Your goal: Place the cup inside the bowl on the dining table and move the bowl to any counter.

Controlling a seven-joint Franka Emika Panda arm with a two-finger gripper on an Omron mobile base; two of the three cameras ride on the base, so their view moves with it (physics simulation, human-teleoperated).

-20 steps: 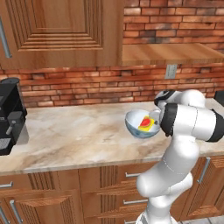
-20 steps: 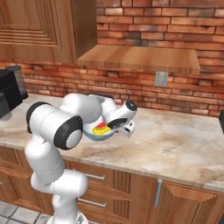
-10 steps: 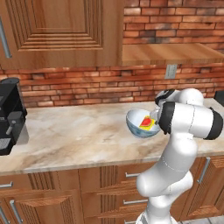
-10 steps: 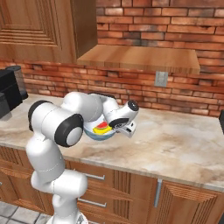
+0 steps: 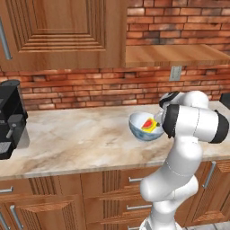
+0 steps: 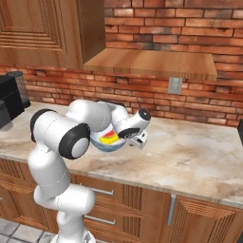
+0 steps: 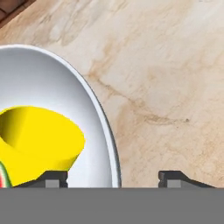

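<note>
The bowl, white inside and blue-grey outside, stands on the counter in front of the brick wall. The yellow cup with its red patch lies tipped inside it. In the hand view the bowl's white wall and the cup fill the left side. My gripper is open and straddles the bowl's right rim, one fingertip inside the bowl by the cup, the other over bare marble. In the right base view the bowl and cup sit just left of the hand. The dining table is out of view.
A black coffee machine stands at the counter's far left. A wooden shelf and a wall cabinet hang above. Bare marble stretches to the right of the bowl. Drawer fronts run below the counter's front edge.
The jaws have opened off the bowl's rim, which they were shut on before. Bowl and cup stay where they were on the counter.
</note>
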